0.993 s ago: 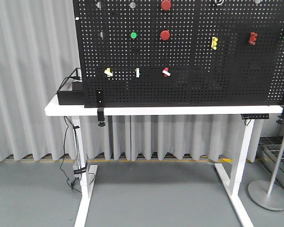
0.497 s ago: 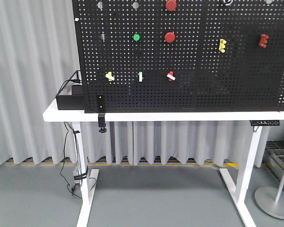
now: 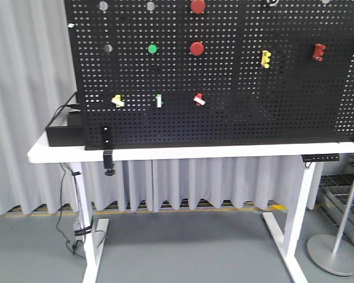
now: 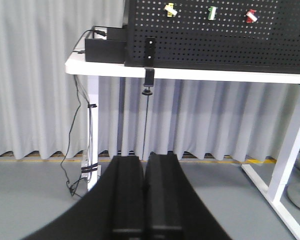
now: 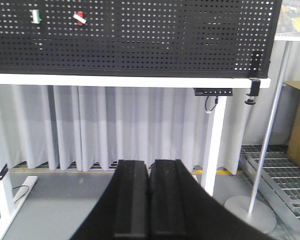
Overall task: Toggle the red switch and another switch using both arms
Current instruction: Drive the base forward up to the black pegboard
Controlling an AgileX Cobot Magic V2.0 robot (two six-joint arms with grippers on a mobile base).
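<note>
The red switch [image 3: 199, 98], a small red-based toggle with a white lever, sits on the black pegboard [image 3: 253, 112]; it also shows in the left wrist view [image 4: 251, 16] and the right wrist view [image 5: 79, 18]. The yellow-based switch [image 3: 117, 101] is further left in the same row [image 4: 170, 9]. My left gripper [image 4: 144, 159] is shut with nothing in it, low and far in front of the table. My right gripper [image 5: 150, 163] is likewise shut and empty, far below the board. Neither arm shows in the front view.
A green-based toggle [image 3: 159, 100] sits between the two switches. Round red push buttons [image 3: 197, 48], a green button [image 3: 153, 49], and yellow [image 3: 265, 58] and red pegs [image 3: 318, 52] are higher up. A black box [image 3: 63, 133] lies on the white table [image 3: 165, 153]. A pole stand [image 3: 336, 253] is at right.
The whole scene has shifted in the front view: first right, then left by some tens of pixels, so the camera base has moved. The switches' levers look unchanged.
</note>
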